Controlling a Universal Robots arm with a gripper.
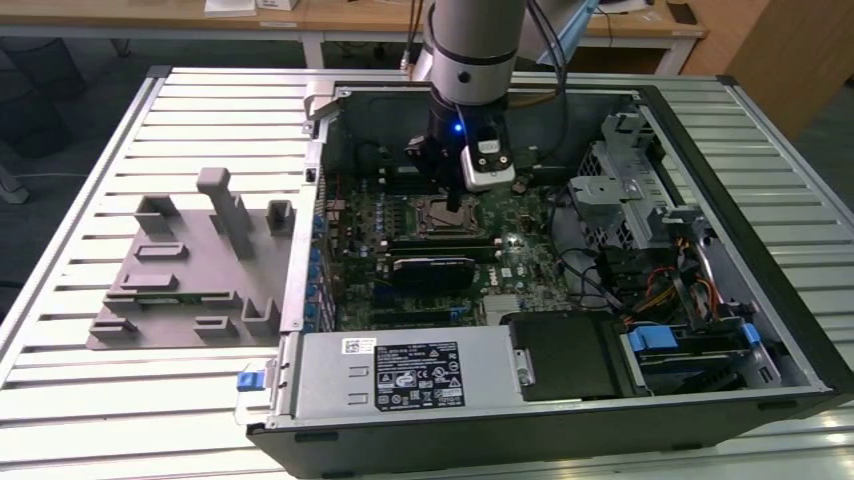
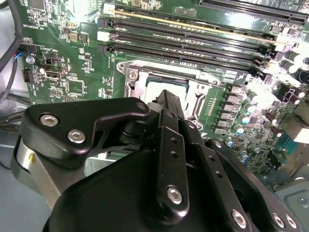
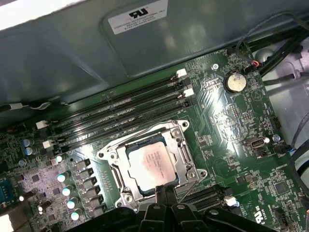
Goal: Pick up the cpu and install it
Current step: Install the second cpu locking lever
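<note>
In the first wrist view the gripper [image 3: 161,191] comes to a narrow dark tip, its fingers pressed together, right at the near edge of the cpu [image 3: 150,166]. The cpu lies flat inside the socket frame [image 3: 190,159] on the motherboard [image 3: 227,121], its silvery top plate facing up, with metal frame on all four sides — it sits in the socket rather than in the gripper's hold. Whether the tip actually touches the chip's edge cannot be told. In the second wrist view the gripper [image 2: 168,96] shows as black linkages with screws, and past its tip a corner of the cpu [image 2: 164,86] lies in the socket.

Beyond the socket run the long dark memory slots [image 3: 116,116], side by side, with white latches at their ends. A round coin battery [image 3: 235,82] sits on the board further off, near loose cables.

In the exterior view the arm [image 1: 474,50] reaches down into the open computer case [image 1: 787,330], which lies on a slatted metal table [image 1: 80,400]. On the exterior view's left, outside the case, a grey plastic fixture [image 1: 187,270] with upright blocks stands on the table — well apart from the gripper.
</note>
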